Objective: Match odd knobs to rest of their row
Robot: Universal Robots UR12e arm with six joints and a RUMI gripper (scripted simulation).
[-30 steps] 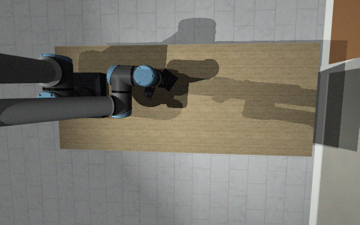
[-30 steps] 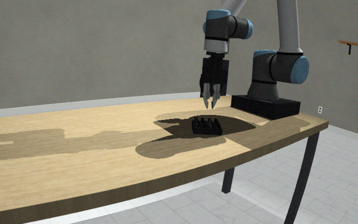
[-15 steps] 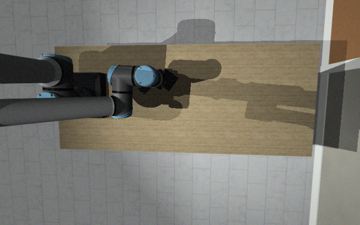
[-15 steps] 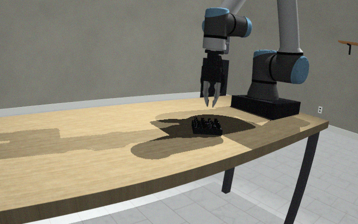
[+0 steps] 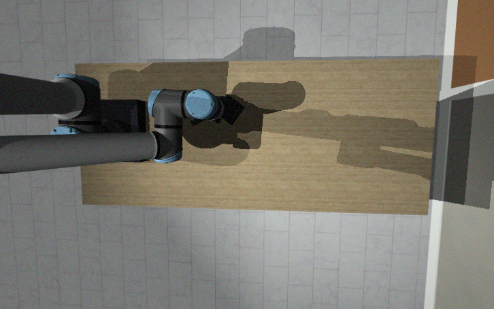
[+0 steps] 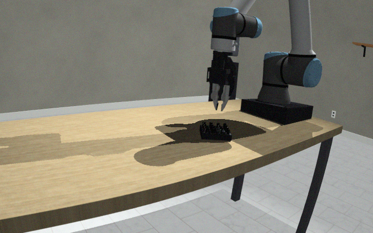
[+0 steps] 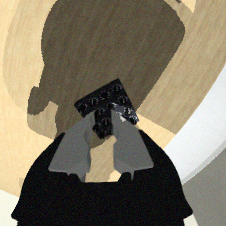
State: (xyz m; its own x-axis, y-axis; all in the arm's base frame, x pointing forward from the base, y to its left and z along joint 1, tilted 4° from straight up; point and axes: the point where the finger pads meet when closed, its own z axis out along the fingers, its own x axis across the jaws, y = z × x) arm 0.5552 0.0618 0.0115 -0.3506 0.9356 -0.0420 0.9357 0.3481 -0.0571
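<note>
The black knob box [image 5: 235, 109] [image 6: 216, 136] [image 7: 113, 90] stands on the table in the arm's dark shadow, turned at an angle, with short black knobs in rows on top. My gripper [image 6: 219, 110] [image 7: 103, 111] points down above the box, with a small gap between its two grey fingertips and nothing held; it is clear of the knobs. In the wrist view the fingers cover part of the box. In the top view the wrist hides the fingers and part of the box. The marks and the direction of each knob are too dark and small to read.
The wooden table [image 5: 318, 191] [image 6: 66, 185] carries the arm's black base block [image 6: 277, 111], behind the box in the exterior view. The arm reaches over the table from the base. A wall stands beyond the table.
</note>
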